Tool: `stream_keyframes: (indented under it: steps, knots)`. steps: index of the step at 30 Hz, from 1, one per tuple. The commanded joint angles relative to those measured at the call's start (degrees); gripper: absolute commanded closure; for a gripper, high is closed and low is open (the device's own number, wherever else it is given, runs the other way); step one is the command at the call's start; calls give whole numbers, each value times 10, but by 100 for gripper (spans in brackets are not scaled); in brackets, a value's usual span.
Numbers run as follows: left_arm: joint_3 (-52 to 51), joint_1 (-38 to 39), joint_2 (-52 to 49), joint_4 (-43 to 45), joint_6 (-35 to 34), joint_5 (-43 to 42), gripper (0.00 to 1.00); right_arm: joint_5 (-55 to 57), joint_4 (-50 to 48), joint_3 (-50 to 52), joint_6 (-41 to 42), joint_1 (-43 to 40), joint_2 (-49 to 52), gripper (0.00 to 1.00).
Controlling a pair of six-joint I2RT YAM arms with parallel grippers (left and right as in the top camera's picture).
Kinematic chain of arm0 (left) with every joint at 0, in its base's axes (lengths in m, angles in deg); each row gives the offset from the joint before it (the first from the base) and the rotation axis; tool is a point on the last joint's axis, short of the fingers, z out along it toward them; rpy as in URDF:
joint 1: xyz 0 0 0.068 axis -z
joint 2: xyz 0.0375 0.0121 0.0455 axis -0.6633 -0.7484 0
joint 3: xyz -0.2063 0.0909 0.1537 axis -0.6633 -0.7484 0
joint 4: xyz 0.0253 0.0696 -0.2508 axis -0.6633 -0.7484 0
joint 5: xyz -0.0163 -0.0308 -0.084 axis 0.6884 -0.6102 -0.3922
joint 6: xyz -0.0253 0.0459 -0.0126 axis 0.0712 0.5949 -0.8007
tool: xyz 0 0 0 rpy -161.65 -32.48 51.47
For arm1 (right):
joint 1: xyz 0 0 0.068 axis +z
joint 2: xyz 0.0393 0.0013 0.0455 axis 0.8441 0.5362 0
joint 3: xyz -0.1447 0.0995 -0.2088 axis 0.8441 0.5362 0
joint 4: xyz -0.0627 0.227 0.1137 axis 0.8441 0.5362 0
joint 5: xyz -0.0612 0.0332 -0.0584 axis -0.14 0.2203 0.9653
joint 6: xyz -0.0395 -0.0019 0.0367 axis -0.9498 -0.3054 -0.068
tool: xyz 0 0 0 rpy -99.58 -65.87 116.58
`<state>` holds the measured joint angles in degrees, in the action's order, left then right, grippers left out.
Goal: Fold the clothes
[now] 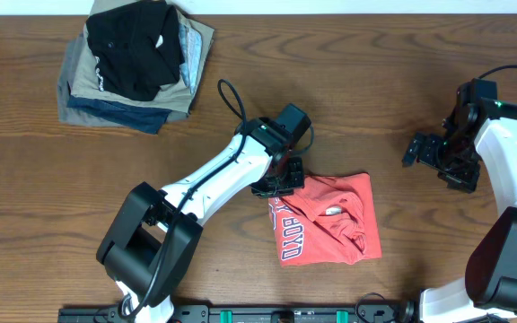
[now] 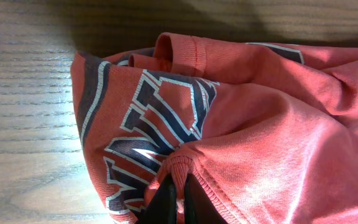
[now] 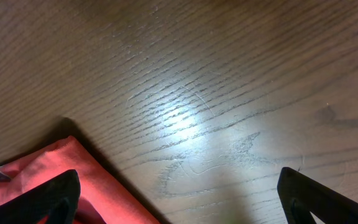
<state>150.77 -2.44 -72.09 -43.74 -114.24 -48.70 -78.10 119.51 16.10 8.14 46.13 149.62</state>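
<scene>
1. Stack of folded garments [image 1: 128, 90], far left of the bench. A black garment [image 1: 137, 45] with white marks lies on top. Only the edges of the tan, grey and blue layers below show.
2. Left arm [image 1: 209, 184], white with black joints, reaching from the near left edge toward centre. Its base is cut off by the near edge.
3. Left fingers [image 1: 281, 182], at the far-left corner of the T-shirt. From overhead the tips are hidden under the wrist. The left wrist view shows them pressed together, pinching a ribbed hem fold of the red cloth.
4. T-shirt [image 1: 328, 220], coral-red, lying right of centre toward the near edge in a rumpled, roughly square fold. Dark block lettering [image 2: 148, 124] with a pale outline faces up on its left part. It is partly tucked under folds and cannot be read in full.
5. Right fingers [image 1: 420, 150], well apart from the T-shirt at the right. They are spread wide over bare wood, and a red corner shows at the edge of the right wrist view.
6. Right arm [image 1: 510, 170], partly cut off by the right edge.
7. Bench [image 1: 393, 63], dark brown wood with a visible grain and a bright glare patch under the right wrist. The room beyond is not visible.
</scene>
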Motion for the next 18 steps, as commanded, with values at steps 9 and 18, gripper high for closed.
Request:
stream_keyframes:
  steps: [9,18]
  knots:
    - [55,-1,3,40,-4,-106,94,-2,0,-6,-2,-3,-2,1]
    - [55,13,3,176,-40,-125,94,-2,0,-6,-2,-3,-2,1]
